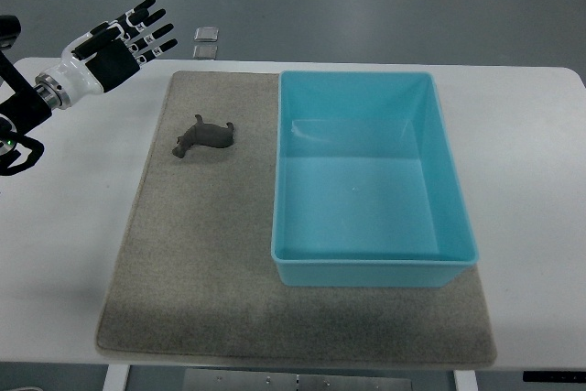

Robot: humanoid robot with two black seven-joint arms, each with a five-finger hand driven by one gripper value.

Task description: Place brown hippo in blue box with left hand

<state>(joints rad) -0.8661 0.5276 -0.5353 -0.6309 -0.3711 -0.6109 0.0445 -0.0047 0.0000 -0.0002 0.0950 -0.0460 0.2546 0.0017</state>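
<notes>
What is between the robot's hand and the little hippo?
Nothing stands between them. In the top view, only bare white table and a strip of grey mat separate the open left hand from the brown hippo.

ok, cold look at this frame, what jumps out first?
The big blue box dominates, sitting open and empty on the right half of the grey mat. Left of it, the small brown hippo lies alone on the mat, apart from the box. At the upper left the left hand hovers with fingers spread, holding nothing, up and left of the hippo.
</notes>
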